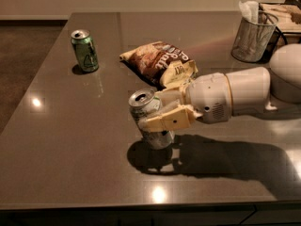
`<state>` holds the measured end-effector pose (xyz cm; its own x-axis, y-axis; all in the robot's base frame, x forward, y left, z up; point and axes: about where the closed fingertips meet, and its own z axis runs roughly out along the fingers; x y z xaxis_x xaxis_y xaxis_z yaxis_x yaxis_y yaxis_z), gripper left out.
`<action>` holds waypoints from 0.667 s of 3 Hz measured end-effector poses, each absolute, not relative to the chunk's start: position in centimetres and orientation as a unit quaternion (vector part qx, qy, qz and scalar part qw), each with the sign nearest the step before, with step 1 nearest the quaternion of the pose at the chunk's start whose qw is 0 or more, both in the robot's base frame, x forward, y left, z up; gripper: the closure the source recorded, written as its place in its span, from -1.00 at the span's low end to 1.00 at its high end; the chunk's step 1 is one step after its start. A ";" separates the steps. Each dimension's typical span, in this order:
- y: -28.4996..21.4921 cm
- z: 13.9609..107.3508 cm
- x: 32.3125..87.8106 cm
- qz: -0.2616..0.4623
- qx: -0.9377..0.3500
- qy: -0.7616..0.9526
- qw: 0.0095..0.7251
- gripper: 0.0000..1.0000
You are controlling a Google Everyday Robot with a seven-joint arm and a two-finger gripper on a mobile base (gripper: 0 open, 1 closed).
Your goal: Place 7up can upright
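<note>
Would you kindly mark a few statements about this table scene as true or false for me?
1. The gripper reaches in from the right, its fingers shut on the 7up can. True.
2. The green can lies on its side. False: it stands upright on the table, at the far left.
3. The chip bag lies between the green can and the mesh holder. True.
4. The mesh holder sits at the table's near left corner. False: it is at the far right.
</note>
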<state>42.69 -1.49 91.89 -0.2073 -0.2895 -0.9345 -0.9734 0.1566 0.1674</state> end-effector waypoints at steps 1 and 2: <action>-1.6 91.7 43.0 0.448 -0.457 0.627 0.444 1.00; -1.8 91.3 43.3 0.466 -0.425 0.605 0.487 0.51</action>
